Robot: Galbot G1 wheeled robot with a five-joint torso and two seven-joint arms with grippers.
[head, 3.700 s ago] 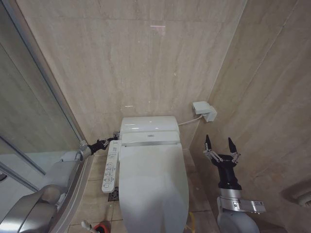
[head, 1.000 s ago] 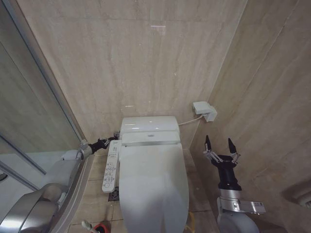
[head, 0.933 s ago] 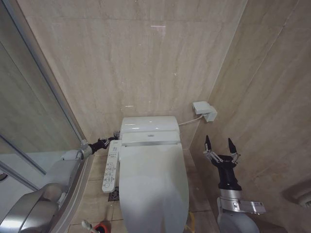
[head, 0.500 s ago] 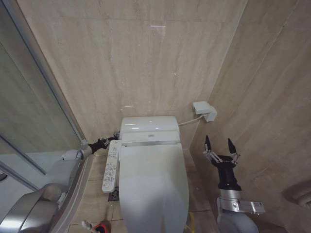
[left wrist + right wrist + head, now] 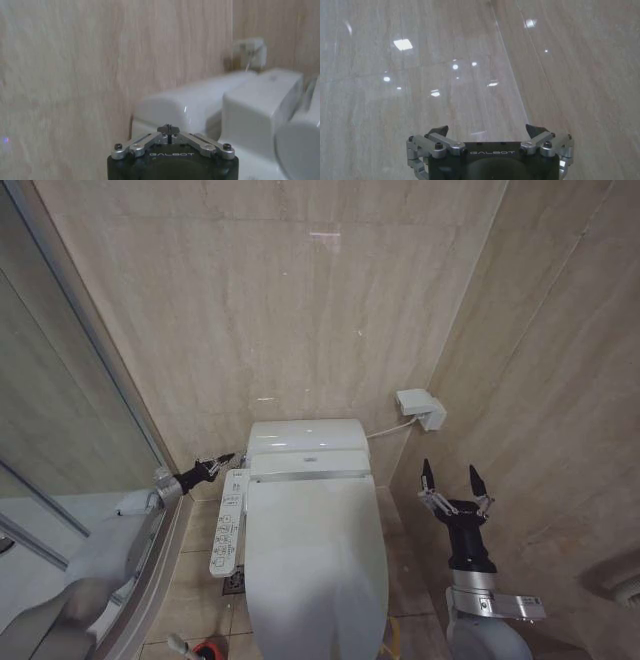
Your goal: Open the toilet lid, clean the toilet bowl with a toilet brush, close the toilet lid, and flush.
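You are looking into a narrow beige-tiled corner, with a glass shower screen running down the left side. Nearest you, at the bottom edge of the head view, the toilet brush stands on the floor in its red-orange holder, left of the toilet. The toilet lid lies shut, flat over the bowl. Along its left edge hangs a white control panel. To the right of the toilet, your right gripper points upward with its fingers spread wide, touching nothing. Farther back on the left, your left gripper has its fingers pressed together, the tip beside the tank's left corner. Beyond, a white wall box sits on the right wall.
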